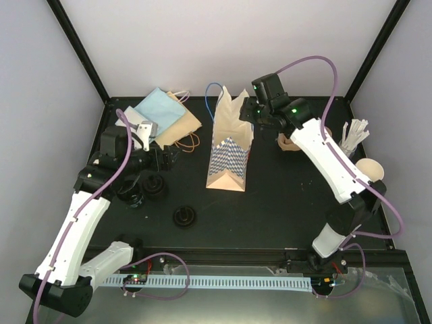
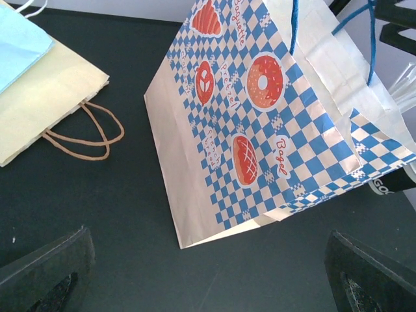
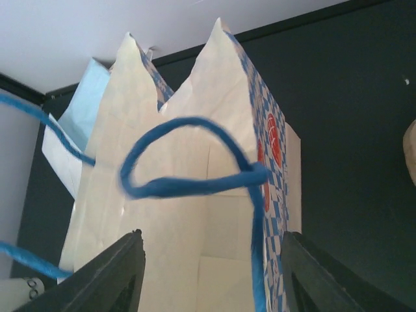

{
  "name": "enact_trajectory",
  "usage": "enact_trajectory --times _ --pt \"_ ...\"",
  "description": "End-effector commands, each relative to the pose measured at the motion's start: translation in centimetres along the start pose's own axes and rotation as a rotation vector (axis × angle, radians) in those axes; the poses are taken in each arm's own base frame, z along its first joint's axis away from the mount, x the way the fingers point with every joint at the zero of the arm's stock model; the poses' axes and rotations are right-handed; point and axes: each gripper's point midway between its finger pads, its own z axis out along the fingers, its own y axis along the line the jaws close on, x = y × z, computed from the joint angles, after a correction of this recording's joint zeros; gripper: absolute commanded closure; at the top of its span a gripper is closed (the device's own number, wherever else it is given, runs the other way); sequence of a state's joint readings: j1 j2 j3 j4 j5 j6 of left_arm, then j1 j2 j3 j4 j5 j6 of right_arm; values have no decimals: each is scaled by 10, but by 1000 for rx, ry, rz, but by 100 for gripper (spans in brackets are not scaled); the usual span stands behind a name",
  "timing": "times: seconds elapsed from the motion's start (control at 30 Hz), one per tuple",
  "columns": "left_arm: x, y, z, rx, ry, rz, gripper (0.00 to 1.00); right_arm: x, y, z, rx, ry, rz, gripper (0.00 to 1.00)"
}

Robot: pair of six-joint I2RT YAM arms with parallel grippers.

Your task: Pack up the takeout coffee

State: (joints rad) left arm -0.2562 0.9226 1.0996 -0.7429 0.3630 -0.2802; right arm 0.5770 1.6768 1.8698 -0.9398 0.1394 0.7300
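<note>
The right end effector hangs over the open mouth of the checked bag, its fingers apart and gripping nothing, the blue handle loose between them. The pulp tray sits just behind it, partly under its arm; a paper cup stands well apart. The left end effector is spread wide and empty, facing the bag, with black lids on the desk near behind it
</note>
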Motion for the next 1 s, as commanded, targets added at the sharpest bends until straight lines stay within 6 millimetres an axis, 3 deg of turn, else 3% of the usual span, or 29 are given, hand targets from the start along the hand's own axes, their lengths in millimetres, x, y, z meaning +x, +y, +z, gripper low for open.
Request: enact_trajectory --times 0.0,0.17,0.3,0.43,0.6,0.73,0.77,0.97 --pt "-16 -8 -11 14 -27 -52 1 -7 8 -33 -82 -45 -113 37" --pt "-17 -11 -10 42 -51 -63 1 -14 10 -60 -119 -88 -198 30" --pt "-17 -16 -13 83 -112 -27 1 -20 -3 -82 -71 -131 -237 26" --pt "-17 -17 -20 85 -151 23 1 -25 -25 -101 1 -188 -266 26" --pt "-13 -21 -24 98 -151 78 1 -27 -66 -117 116 -260 -259 26" --pt "-9 -16 -23 75 -150 93 1 -18 -101 -118 152 -298 -227 26" --pt "-8 -15 -23 71 -150 95 1 -15 -110 -115 160 -294 -218 21" --pt "-4 0 -20 7 -164 59 1 12 -154 -78 201 -188 -165 18"
